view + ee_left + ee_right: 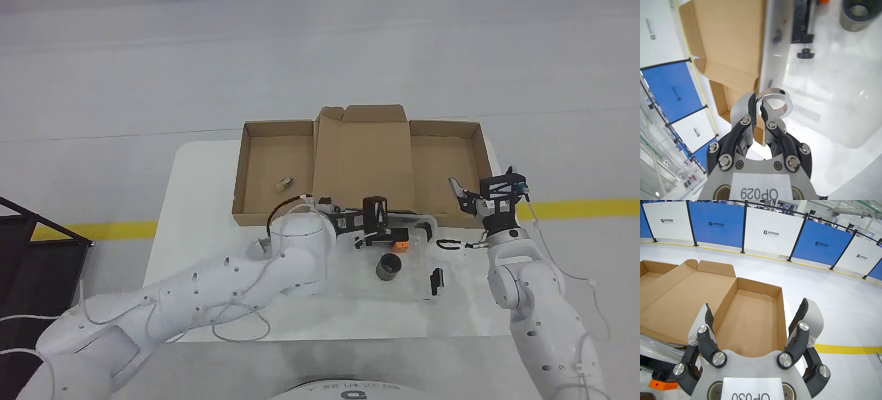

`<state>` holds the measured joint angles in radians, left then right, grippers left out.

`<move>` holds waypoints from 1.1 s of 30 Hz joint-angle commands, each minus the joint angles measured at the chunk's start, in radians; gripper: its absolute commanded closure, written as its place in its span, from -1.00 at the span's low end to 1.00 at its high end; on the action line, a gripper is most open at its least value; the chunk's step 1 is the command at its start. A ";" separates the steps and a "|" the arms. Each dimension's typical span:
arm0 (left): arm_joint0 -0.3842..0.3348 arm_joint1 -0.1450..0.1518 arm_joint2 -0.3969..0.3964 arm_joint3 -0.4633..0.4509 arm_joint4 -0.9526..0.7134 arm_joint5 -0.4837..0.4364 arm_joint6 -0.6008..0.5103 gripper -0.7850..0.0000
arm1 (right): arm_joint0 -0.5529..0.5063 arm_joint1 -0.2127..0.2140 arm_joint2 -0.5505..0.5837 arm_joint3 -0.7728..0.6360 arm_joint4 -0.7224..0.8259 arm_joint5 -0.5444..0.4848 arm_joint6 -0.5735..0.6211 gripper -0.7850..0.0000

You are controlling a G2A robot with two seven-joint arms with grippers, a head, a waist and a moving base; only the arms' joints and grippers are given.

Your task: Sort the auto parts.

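Note:
My left gripper (758, 102) is shut on the rim of a silver ring collar (788, 107), held just above the corner of a clear plastic tray (776, 47) beside the cardboard box (725, 37). In the top view this gripper (325, 207) sits at the tray's left end, in front of the box (360, 150). My right gripper (757, 313) is open with nothing in it, hovering at the near edge of the box's right compartment (749, 323); from above, that gripper (490, 195) is at the box's front right corner.
The tray (410, 288) holds a grey cylinder (387, 266), a black bracket with an orange piece (400, 243) and a small black block (436, 282). A black cable loop from my right arm hangs beside it. A small part (284, 182) rests in the left compartment.

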<state>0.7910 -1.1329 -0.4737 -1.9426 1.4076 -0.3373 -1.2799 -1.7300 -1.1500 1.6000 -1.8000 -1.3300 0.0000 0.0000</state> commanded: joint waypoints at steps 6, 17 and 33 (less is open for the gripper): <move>0.210 0.108 -0.320 0.024 0.064 0.017 0.190 1.00 | 0.000 0.000 0.000 0.000 0.000 0.000 0.000 -1.00; 0.286 0.130 -0.451 0.204 0.052 -0.030 0.449 0.17 | 0.000 0.000 0.000 0.000 0.000 0.000 0.000 -1.00; 0.270 0.128 -0.471 0.258 0.022 -0.070 0.502 -1.00 | 0.000 0.000 0.000 0.000 0.000 0.000 0.000 -1.00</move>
<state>1.0611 -1.0051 -0.9445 -1.6848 1.4292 -0.4074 -0.7776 -1.7300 -1.1500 1.6000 -1.8000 -1.3300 0.0000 0.0000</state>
